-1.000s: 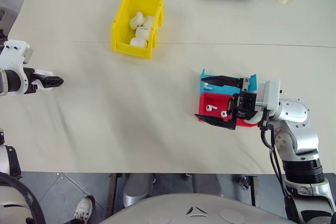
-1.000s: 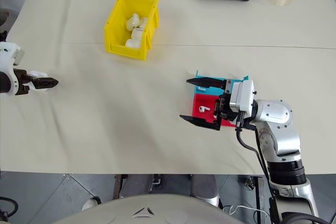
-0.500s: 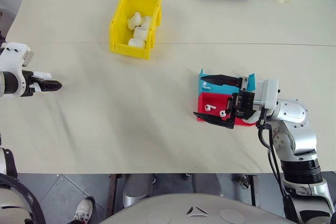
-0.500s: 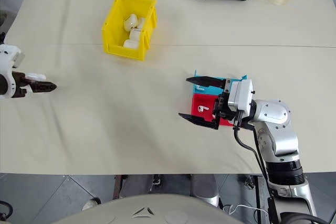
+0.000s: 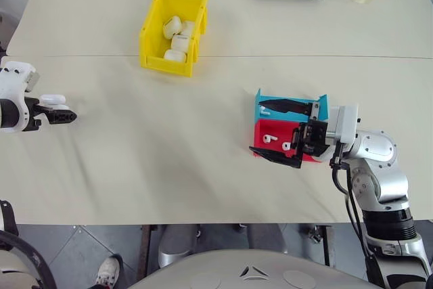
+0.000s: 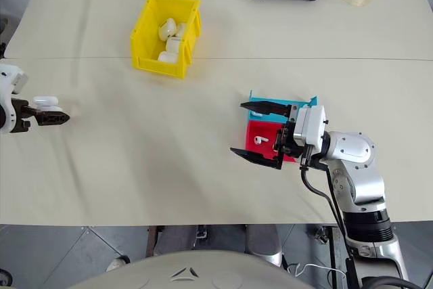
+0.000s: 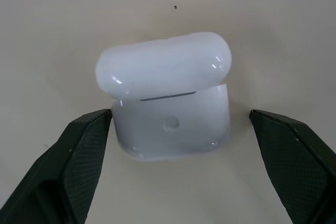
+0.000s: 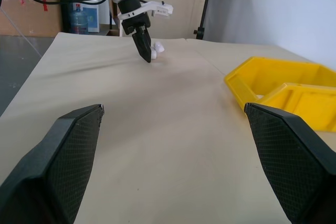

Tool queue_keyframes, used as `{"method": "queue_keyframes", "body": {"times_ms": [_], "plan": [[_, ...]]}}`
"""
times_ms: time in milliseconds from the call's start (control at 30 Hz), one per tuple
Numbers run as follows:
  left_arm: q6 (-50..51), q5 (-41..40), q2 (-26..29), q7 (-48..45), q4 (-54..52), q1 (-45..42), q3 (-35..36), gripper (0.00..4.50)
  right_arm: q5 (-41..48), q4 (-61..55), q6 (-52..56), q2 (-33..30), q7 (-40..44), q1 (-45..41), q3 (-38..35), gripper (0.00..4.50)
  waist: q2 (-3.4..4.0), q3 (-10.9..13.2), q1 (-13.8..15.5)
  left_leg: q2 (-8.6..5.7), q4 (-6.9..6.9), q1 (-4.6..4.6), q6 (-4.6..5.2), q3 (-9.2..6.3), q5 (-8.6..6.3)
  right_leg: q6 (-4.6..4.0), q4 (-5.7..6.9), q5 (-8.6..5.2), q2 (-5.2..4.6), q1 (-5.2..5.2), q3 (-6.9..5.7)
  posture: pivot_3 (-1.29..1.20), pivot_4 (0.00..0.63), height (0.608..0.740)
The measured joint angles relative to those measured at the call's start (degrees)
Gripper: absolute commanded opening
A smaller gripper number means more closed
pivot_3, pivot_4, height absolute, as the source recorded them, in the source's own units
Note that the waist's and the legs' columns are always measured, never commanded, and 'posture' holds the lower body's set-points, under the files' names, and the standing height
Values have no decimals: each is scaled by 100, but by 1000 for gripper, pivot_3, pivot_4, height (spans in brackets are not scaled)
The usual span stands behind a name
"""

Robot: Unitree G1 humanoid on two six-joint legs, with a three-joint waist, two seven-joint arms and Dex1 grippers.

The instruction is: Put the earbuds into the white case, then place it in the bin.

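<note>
White and glossy, the white case (image 7: 167, 98) lay on the cream tabletop (image 5: 169, 140) at the far left, framed between the spread fingers (image 7: 63, 166) of the left gripper (image 5: 59, 116), which grasped nothing; in the left wrist view one finger's tip looked close to the case wall, though I could not confirm contact. Its lid appeared slightly ajar. The right gripper (image 5: 276, 131) hung released above the red tray (image 5: 270, 133) and the blue tray (image 5: 270, 99), where two earbuds (image 5: 270, 138) lay in the red one. The bin (image 5: 154, 32) sat well apart, already holding several white cases.

I judged the step in hand to be securing the case. Recommended procedure: centre the case between both fingers, lower squarely, clench on the body below the hinge line, not the lid, and avoid pushing the smooth shell sideways across the cloth.
</note>
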Motion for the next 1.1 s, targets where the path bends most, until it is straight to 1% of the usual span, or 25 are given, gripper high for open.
{"method": "queue_keyframes", "body": {"times_ms": [233, 400, 700, 900, 1100], "plan": [[717, -110, -92, 414, -457, 284, 492, 4477, 2, -1, 1, -7, 18, -2, -1, 4500, 0, 0, -13, 3, 0, 3, -2, 6, 1, 0, 3, 0, 2, -1, 6, 0, 150, 740], [756, -175, -105, 504, -594, 423, 613, 4477, 1, 0, 1, -6, 47, -17, 0, 4500, 0, 0, -4, 3, 0, 4, -2, 6, 1, 0, 2, 0, 1, -1, 8, 0, 150, 740], [359, -182, -183, 502, -509, 391, 555, 4477, 0, 0, 1, 2, 47, -13, 4, 4500, 1, -1, 23, -1, 0, 6, -7, 6, 4, 0, 6, 0, -3, 0, 8, 0, 150, 740], [261, -130, -301, 541, -125, -9, 370, 4477, -2, -1, 1, 3, 30, 5, 5, 4500, 1, -1, 89, -9, 0, 6, -5, 5, 6, 0, 8, 0, -7, 0, 6, 0, 150, 740], [208, -118, -316, 542, -72, -94, 278, 4477, -3, -1, 1, 3, 0, 34, 5, 4500, 1, -1, 123, -9, 0, 6, -4, 5, 6, 0, 8, 0, -7, 0, 6, 0, 150, 740]]}}
